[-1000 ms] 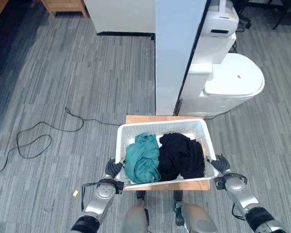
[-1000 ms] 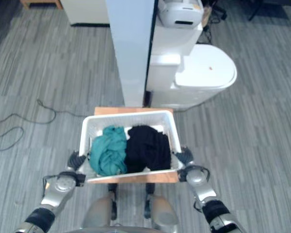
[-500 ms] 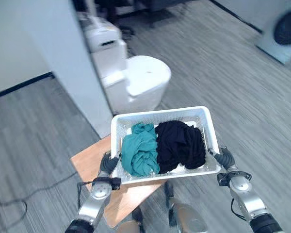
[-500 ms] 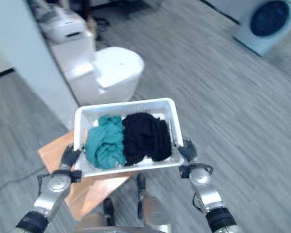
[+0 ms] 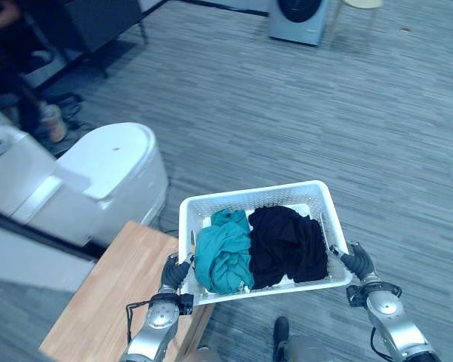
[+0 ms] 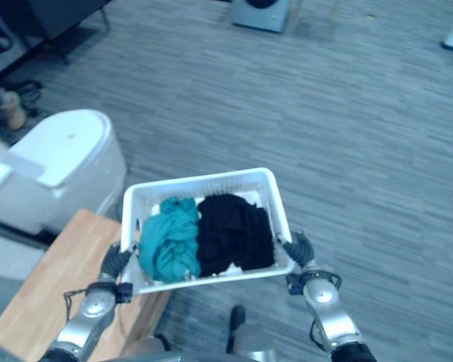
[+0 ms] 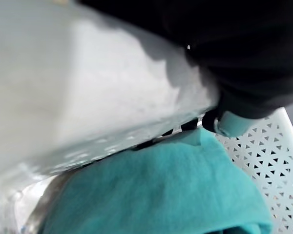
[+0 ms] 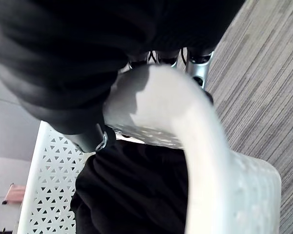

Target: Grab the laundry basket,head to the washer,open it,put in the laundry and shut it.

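Left eye view: the white basket is carried between both hands above grey carpet, its left end over a wooden table. The left hand grips the left rim, the right hand the right rim. Inside lie a teal cloth on the left and black cloth on the right (touching). A washer stands well apart, far ahead.

Left wrist view: fingers curl round the rim.

Right wrist view: fingers wrap the rim.
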Controlling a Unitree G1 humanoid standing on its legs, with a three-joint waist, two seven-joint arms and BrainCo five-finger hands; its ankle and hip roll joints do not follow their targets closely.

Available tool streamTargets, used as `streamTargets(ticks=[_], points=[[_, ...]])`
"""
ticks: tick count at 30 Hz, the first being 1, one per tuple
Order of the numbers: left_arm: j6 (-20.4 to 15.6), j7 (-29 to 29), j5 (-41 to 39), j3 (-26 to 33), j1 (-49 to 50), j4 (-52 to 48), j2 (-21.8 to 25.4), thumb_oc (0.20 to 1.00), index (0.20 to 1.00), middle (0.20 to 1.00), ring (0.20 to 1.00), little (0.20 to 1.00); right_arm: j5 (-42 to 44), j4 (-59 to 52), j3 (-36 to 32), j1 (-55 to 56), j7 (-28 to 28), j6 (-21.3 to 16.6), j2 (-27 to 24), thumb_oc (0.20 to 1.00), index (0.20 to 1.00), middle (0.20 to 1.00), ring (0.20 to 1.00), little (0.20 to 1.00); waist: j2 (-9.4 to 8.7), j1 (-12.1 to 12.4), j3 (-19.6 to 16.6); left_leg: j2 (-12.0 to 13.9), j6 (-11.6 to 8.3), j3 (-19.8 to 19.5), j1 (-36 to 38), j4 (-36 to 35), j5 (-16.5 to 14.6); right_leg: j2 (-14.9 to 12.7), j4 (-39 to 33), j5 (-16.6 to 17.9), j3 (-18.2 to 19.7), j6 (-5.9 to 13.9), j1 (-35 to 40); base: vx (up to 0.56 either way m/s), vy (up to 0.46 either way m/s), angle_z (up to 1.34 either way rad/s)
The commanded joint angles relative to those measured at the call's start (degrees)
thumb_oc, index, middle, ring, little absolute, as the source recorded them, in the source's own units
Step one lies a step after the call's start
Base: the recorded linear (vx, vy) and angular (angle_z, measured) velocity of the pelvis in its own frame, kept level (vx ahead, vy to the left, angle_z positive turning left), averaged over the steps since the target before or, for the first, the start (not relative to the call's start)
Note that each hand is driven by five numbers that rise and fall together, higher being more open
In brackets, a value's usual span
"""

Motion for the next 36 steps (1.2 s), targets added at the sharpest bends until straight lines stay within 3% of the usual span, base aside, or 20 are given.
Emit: streamTargets(ticks=[1, 2, 4, 5, 7, 10, 15, 16, 17, 18, 19, 21, 23, 24, 26, 27, 31, 32, 34, 36], points=[[-6.8, -2.9, -5.6, -2.0, -5.3, -7.7, -3.2, 0.200, 0.200, 0.200, 0.200, 0.200, 7.1, -9.1, 2.3, -4.4, 4.7, -6.7, 2.8, 0.200, 0.200, 0.200, 0.200, 0.200, -1.90, 1.7, -0.3, -11.4, -0.50, -14.0, -6.9, 2.6, -8.3, 0.0, -2.9, -6.0, 5.3, 3.35, 2.0, 0.22, -0.151, -1.13], [-6.8, -3.0, -5.5, -2.2, -4.9, -7.8, -3.3, 0.200, 0.200, 0.200, 0.200, 0.200, 7.3, -9.1, 2.2, -4.1, 4.6, -6.9, 3.0, 0.200, 0.200, 0.200, 0.200, 0.200, -1.94, 2.1, -0.1, -12.8, -0.23, -15.5, -8.0, 1.4, -8.8, 0.3, -2.9, -6.2, 6.1, 3.42, 2.4, 0.21, -0.093, -1.26], [-6.7, -3.0, -5.4, -2.4, -4.6, -7.9, -3.2, 0.200, 0.200, 0.200, 0.200, 0.200, 7.3, -9.0, 2.2, -3.8, 4.5, -7.1, 2.9, 0.200, 0.200, 0.200, 0.200, 0.200, -1.44, 2.6, -0.2, -15.1, -0.11, -17.7, -10.4, -2.8, -6.3, 1.3, -3.3, -6.5, 7.5, 3.25, 2.8, 0.20, -0.047, -0.91], [-6.7, -2.9, -5.4, -2.4, -4.6, -7.8, -3.2, 0.200, 0.200, 0.200, 0.200, 0.200, 7.3, -9.0, 2.2, -3.8, 4.5, -7.1, 2.9, 0.200, 0.200, 0.200, 0.200, 0.200, -1.49, 2.6, -0.2, -15.2, -0.09, -17.6, -10.3, -3.0, -6.3, 1.2, -3.3, -6.6, 7.5, 3.28, 3.0, 0.29, -0.044, -0.26], [-6.5, -2.9, -5.1, -1.9, -4.0, -8.4, -2.9, 0.200, 0.200, 0.200, 0.200, 0.200, 7.2, -8.6, 2.4, -4.2, 4.1, -7.3, 2.9, 0.200, 0.200, 0.200, 0.200, 0.200, -0.17, 4.0, 0.0, -18.1, -0.56, -19.8, -14.2, -9.1, -0.4, 4.0, -4.0, -7.3, 10.3, 3.04, 5.0, 0.34, -0.042, -0.27], [-6.7, -2.6, -4.8, -1.5, -4.2, -9.1, -2.7, 0.200, 0.200, 0.200, 0.200, 0.200, 7.7, -8.6, 2.3, -4.9, 3.5, -7.7, 3.3, 0.200, 0.200, 0.200, 0.200, 0.200, 0.72, 5.2, 0.2, -18.1, -1.03, -18.1, -16.3, -12.6, 3.2, 6.0, -3.3, -9.2, 13.4, 2.49, 7.8, 0.32, 0.007, -0.64], [-7.1, -2.8, -4.3, -1.2, -2.9, -10.0, -2.1, 0.200, 0.200, 0.200, 0.200, 0.200, 8.3, -8.9, 2.5, -3.8, 4.4, -7.9, 4.6, 0.200, 0.200, 0.200, 0.200, 0.200, -0.05, 5.3, -1.7, -17.6, 1.16, -16.1, -13.1, -12.2, 1.3, 4.8, -1.2, -11.2, 15.4, 3.47, 9.6, 0.41, 0.090, -0.62], [-7.3, -2.8, -4.9, -1.2, -2.1, -10.4, -2.2, 0.200, 0.200, 0.200, 0.200, 0.200, 7.3, -8.6, 2.9, -4.0, 4.8, -7.7, 4.9, 0.200, 0.200, 0.200, 0.200, 0.200, -0.43, 5.8, -2.7, -17.5, 1.99, -14.8, -11.3, -11.9, -0.7, 3.1, 2.1, -11.0, 15.2, 5.46, 9.3, 0.44, 0.138, -0.48], [-7.3, -2.8, -4.9, -1.2, -2.1, -10.4, -2.2, 0.200, 0.200, 0.200, 0.200, 0.200, 7.3, -8.6, 2.9, -4.0, 4.8, -7.7, 4.9, 0.200, 0.200, 0.200, 0.200, 0.200, -0.33, 6.0, -2.9, -17.3, 1.94, -14.7, -11.5, -12.0, -0.6, 3.3, 2.1, -10.8, 15.4, 5.42, 9.0, 0.54, 0.146, -0.64], [-7.0, -3.2, -4.9, -1.4, -2.0, -10.5, -1.5, 0.200, 0.200, 0.200, 0.200, 0.200, 6.7, -8.8, 2.9, -4.4, 5.4, -7.4, 5.1, 0.200, 0.200, 0.200, 0.200, 0.200, -0.73, 5.9, -3.0, -17.0, 3.08, -13.2, -8.6, -11.8, -3.1, 1.8, 10.8, -7.8, 14.5, 8.53, 7.1, 0.26, 0.058, -0.71], [-7.0, -3.2, -4.9, -1.4, -2.1, -10.5, -1.5, 0.200, 0.200, 0.200, 0.200, 0.200, 6.7, -8.8, 2.9, -4.4, 5.4, -7.4, 5.1, 0.200, 0.200, 0.200, 0.200, 0.200, -0.63, 6.0, -3.1, -16.8, 3.03, -13.1, -8.7, -11.9, -2.9, 1.9, 10.8, -7.6, 14.6, 8.48, 6.8, 0.37, 0.088, -0.77], [-6.7, -3.0, -4.0, -1.2, -2.3, -10.6, -0.7, 0.200, 0.200, 0.200, 0.200, 0.200, 6.6, -8.9, 2.5, -4.5, 5.9, -7.5, 6.0, 0.200, 0.200, 0.200, 0.200, 0.200, -0.09, 5.2, -2.7, -16.1, 4.10, -11.8, -3.8, -12.0, -6.2, -0.7, 19.5, -2.9, 10.4, 11.70, 0.9, 0.41, 0.086, -0.64], [-6.8, -2.7, -3.6, -0.7, -2.3, -10.8, -0.4, 0.200, 0.200, 0.200, 0.200, 0.200, 6.8, -8.7, 2.3, -4.5, 6.0, -7.2, 6.4, 0.200, 0.200, 0.200, 0.200, 0.200, 0.95, 4.6, -2.8, -15.3, 3.83, -11.9, -0.3, -13.6, -7.9, -2.7, 17.3, -4.9, 5.1, 10.19, -2.4, 0.38, 0.053, -0.38], [-6.8, -2.7, -3.6, -0.7, -2.3, -10.8, -0.4, 0.200, 0.200, 0.200, 0.200, 0.200, 6.8, -8.7, 2.3, -4.5, 6.0, -7.2, 6.4, 0.200, 0.200, 0.200, 0.200, 0.200, 0.94, 4.6, -2.8, -15.3, 3.83, -12.0, -0.3, -13.6, -7.9, -2.7, 17.3, -4.9, 5.0, 10.19, -2.3, 0.28, 0.012, -0.24], [-6.8, -2.9, -3.7, -0.3, -2.1, -11.5, -0.2, 0.200, 0.200, 0.200, 0.200, 0.200, 7.0, -8.8, 2.1, -4.6, 6.0, -7.0, 6.2, 0.200, 0.200, 0.200, 0.200, 0.200, 1.84, 3.9, -2.6, -14.5, 3.41, -11.9, 2.5, -14.5, -9.2, -3.7, 13.5, -6.3, 0.5, 8.88, -5.7, 0.41, -0.013, -0.14], [-7.0, -2.8, -3.9, 0.6, -1.7, -11.8, -0.2, 0.200, 0.200, 0.200, 0.200, 0.200, 7.1, -9.0, 1.8, -5.0, 5.7, -7.1, 5.8, 0.200, 0.200, 0.200, 0.200, 0.200, 1.81, 3.2, -2.1, -14.3, 2.90, -11.5, 5.9, -15.4, -10.6, -4.5, 8.1, -4.7, -2.8, 8.93, -9.1, 0.56, -0.056, -0.05], [-7.4, -2.5, -3.4, 2.0, -1.6, -11.2, -0.8, 0.200, 0.200, 0.200, 0.200, 0.200, 7.1, -9.0, 1.3, -5.6, 5.6, -7.1, 6.0, 0.200, 0.200, 0.200, 0.200, 0.200, 2.38, 2.1, -1.3, -13.4, 1.22, -11.7, 11.3, -17.4, -12.6, -4.6, -0.9, -1.5, -6.6, 9.90, -12.7, 0.40, -0.077, -0.08], [-7.6, -2.7, -3.2, 2.2, -1.6, -11.0, -1.0, 0.200, 0.200, 0.200, 0.200, 0.200, 7.1, -9.2, 1.1, -5.4, 5.6, -7.1, 6.1, 0.200, 0.200, 0.200, 0.200, 0.200, 2.52, 1.9, -1.2, -13.0, 0.76, -12.0, 12.3, -17.6, -13.1, -4.9, -2.7, -0.8, -7.2, 10.32, -13.7, 0.68, -0.192, 0.38], [-8.1, -2.6, -3.0, 2.2, -1.9, -10.3, -1.6, 0.200, 0.200, 0.200, 0.200, 0.200, 7.0, -10.3, 0.0, -3.8, 5.7, -7.6, 6.2, 0.200, 0.200, 0.200, 0.200, 0.200, 2.76, 0.3, -1.4, -11.9, -0.52, -14.7, 16.2, -17.0, -14.2, -4.7, -3.1, 1.8, -3.0, 10.82, -15.5, 0.74, -0.264, 0.51], [-8.5, -3.2, -2.9, 1.4, -1.3, -10.1, -2.0, 0.200, 0.200, 0.200, 0.200, 0.200, 7.2, -10.2, 0.0, -2.8, 6.1, -7.7, 6.1, 0.200, 0.200, 0.200, 0.200, 0.200, 3.05, 0.0, -2.5, -10.6, -1.97, -16.9, 16.5, -13.8, -13.2, -4.4, -2.0, 3.1, -1.3, 9.72, -14.2, 0.48, -0.212, 0.55]])
